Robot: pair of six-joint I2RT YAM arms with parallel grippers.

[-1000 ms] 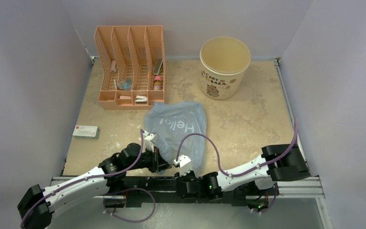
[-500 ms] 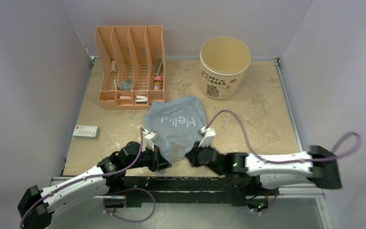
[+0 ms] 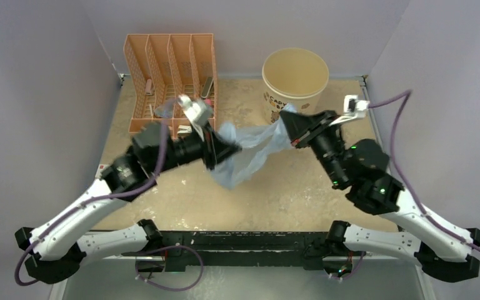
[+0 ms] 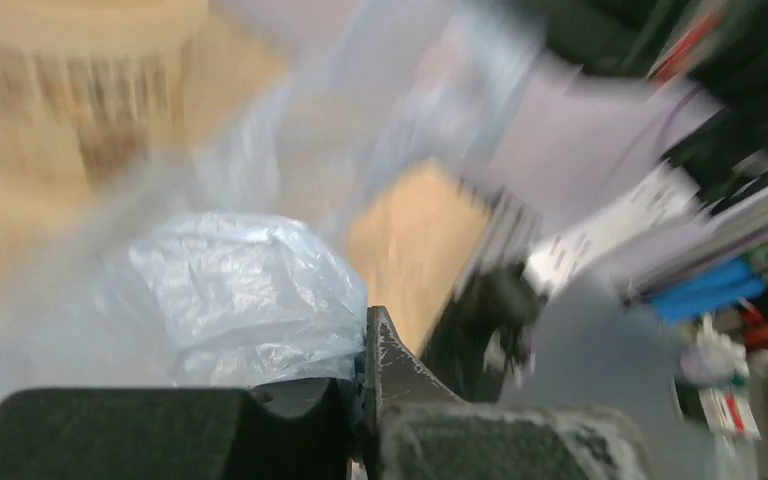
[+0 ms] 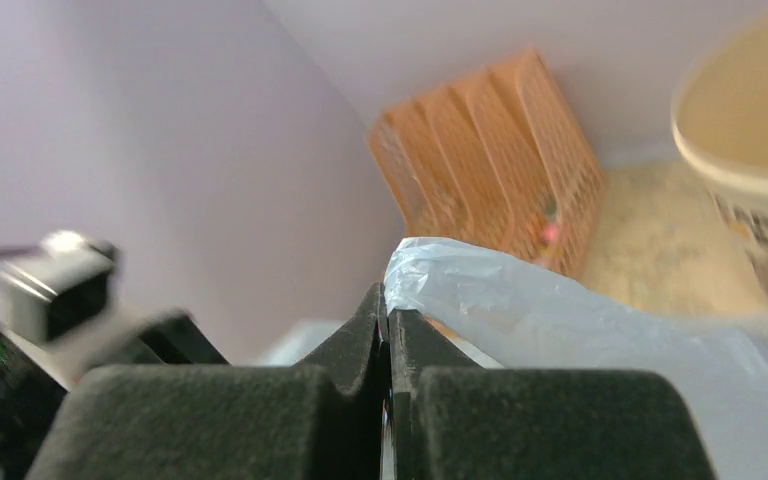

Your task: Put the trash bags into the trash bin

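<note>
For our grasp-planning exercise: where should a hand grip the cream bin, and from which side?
Probably the rim, from above: the trash bin stands upright, mouth open, and its round, smooth wall looks too wide to span, so pinch the rim, one finger inside and one outside.

Left arm (image 3: 94, 200): white moulded link shells alternating with black cylindrical joint housings. Left base (image 3: 50, 265): black.

Right arm (image 3: 412, 215): same build and finish. Right base (image 3: 450, 262): black.

Left cable (image 3: 161, 164): purple, routed outside the shells in loose loops. Right cable (image 3: 390, 128): same colour and routing.

Left camera module (image 3: 194, 107) and right camera module (image 3: 354, 104): small, white, boxy.

Left fingers (image 4: 400, 365): matte black, wedge-tapered, pale scuffing near the tip. Right fingers (image 5: 360, 340): matte black, same wedge form.

Screws and markings: too small to tell.
</note>
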